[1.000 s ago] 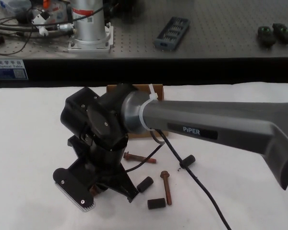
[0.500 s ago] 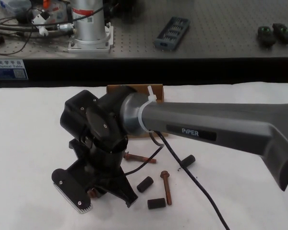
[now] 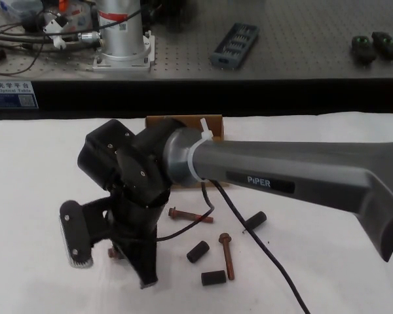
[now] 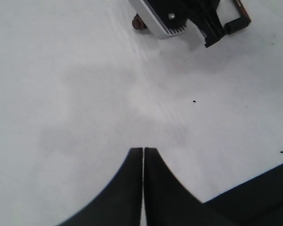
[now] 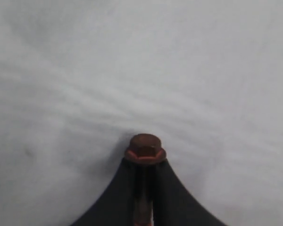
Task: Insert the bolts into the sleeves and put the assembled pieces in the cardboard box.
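My right gripper [image 5: 144,165] is shut on a rusty bolt [image 5: 145,147], whose hex head pokes out past the fingertips above the white cloth. In the high view this right gripper [image 3: 118,254] hangs low at the left of the cloth with the bolt head [image 3: 112,252] just showing. Two more rusty bolts [image 3: 190,215] [image 3: 226,256] and three black sleeves [image 3: 198,251] [image 3: 213,277] [image 3: 255,220] lie loose to its right. The cardboard box [image 3: 213,122] stands behind the arm. My left gripper [image 4: 143,150] is shut and holds nothing, over bare cloth, and the held bolt [image 4: 139,22] shows farther off.
The right arm's grey forearm [image 3: 301,176] and its black cable [image 3: 262,248] cross the cloth over the loose parts. Behind the cloth runs a perforated bench [image 3: 281,46] with a metal post, a blue rack and cables.
The right gripper has turned and swung a little left with the bolt; its silver camera housing moved from front-low to the left side. Loose bolts and sleeves have not moved.
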Controlling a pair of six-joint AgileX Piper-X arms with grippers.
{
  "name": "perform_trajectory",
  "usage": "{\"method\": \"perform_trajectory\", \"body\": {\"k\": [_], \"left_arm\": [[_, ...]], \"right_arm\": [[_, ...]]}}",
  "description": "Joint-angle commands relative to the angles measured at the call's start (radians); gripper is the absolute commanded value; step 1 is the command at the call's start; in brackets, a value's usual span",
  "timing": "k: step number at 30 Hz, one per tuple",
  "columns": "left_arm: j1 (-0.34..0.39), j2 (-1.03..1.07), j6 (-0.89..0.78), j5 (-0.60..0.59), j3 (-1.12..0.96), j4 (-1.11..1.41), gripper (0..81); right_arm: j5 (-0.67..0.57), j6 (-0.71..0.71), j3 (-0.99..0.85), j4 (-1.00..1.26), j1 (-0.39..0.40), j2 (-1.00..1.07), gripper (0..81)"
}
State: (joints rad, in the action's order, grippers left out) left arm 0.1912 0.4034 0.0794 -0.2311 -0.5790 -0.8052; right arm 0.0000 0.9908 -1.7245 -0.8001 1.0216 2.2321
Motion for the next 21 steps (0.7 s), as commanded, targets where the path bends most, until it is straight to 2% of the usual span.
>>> {"method": "perform_trajectory", "body": {"k": [1,3,6,12,21], "left_arm": [[-0.004,-0.008,0.011,-0.006,0.000,-0.009,0.6],[-0.004,-0.008,0.011,-0.020,0.000,-0.008,0.6],[-0.004,-0.008,0.011,-0.106,0.000,0.002,0.6],[-0.004,-0.008,0.009,-0.176,-0.002,0.054,0.6],[-0.004,0.090,-0.007,-0.279,-0.031,0.143,0.6]], "right_arm": [[-0.012,-0.109,-0.005,0.045,0.005,-0.032,2.0],[-0.018,-0.172,-0.005,0.068,-0.002,-0.064,2.0],[-0.067,-0.241,-0.005,0.067,-0.027,-0.131,2.0],[-0.192,-0.436,-0.005,0.013,-0.113,-0.282,2.0],[-0.284,-0.509,-0.003,-0.110,-0.226,-0.506,2.0]]}}
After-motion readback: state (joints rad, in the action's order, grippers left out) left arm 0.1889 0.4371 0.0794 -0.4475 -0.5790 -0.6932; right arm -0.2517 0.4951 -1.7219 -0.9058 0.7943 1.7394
